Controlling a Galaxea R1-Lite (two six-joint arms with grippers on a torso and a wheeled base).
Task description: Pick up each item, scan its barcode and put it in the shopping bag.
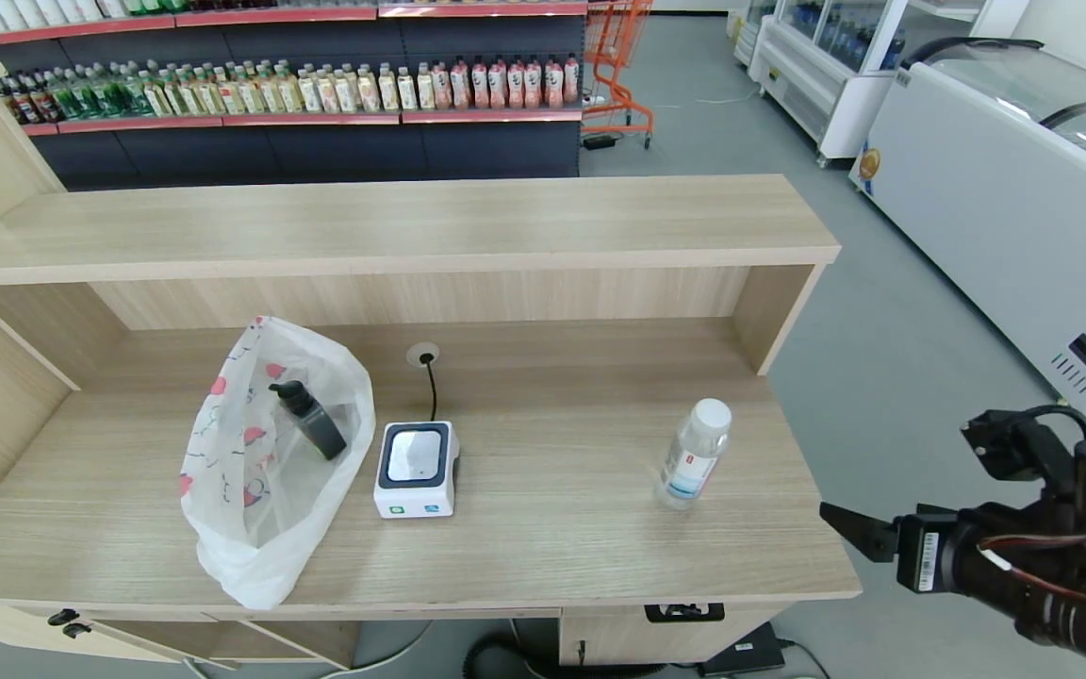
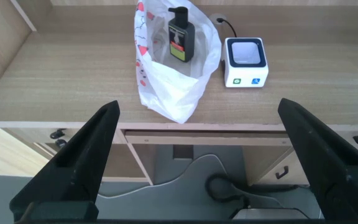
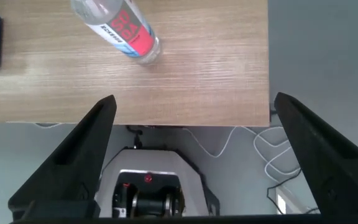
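Reaching for the clear bottle [image 1: 694, 455] looks like the step now. Judgement: come in level, one finger on each side of the body below the cap, and close gently, since it stands upright and could tip.

- Left hand [image 2: 197, 106]: wide, empty, off the desk's [image 1: 552, 538] near edge.
- Shopping bag [image 1: 255, 509]: pump bottle [image 1: 312, 422] inside.
- Scanner [image 1: 416, 467]: just beside the bag.
- Clear bottle: near the desk's right end.
- Right hand [image 3: 194, 102]: wide, empty, off the near right corner, with the bottle ahead and not touching.

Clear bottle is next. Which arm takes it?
Right. The clear bottle stands on the right of the counter, and the open right end effector sits just off that edge; the left end effector faces the shopping bag.
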